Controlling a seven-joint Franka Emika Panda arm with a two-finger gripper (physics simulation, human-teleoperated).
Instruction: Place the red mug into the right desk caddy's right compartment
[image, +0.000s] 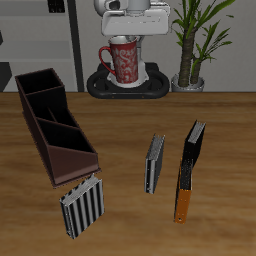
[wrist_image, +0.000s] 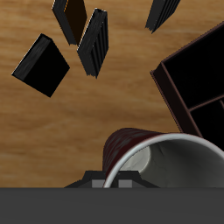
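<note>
The red mug (image: 124, 62), red-pink with pale speckles, hangs upright in the air at the table's back, over the robot's dark base. My gripper (image: 127, 38) is shut on the mug's rim from above. In the wrist view the mug's white inside (wrist_image: 166, 166) sits right under the gripper (wrist_image: 119, 179). The right desk caddy (image: 52, 150), long and dark brown, lies on the table nearer the front edge than the mug and off to one side. Its plain rectangular end section (image: 40, 85) is the end farthest from the robot. The caddy also shows in the wrist view (wrist_image: 175, 87).
A black and white striped book (image: 80, 205) stands by the caddy's front end. A dark book (image: 153, 162) and a black and orange book (image: 190, 160) lie mid-table. A potted plant (image: 190, 45) stands at the back beside the robot's base (image: 100, 88).
</note>
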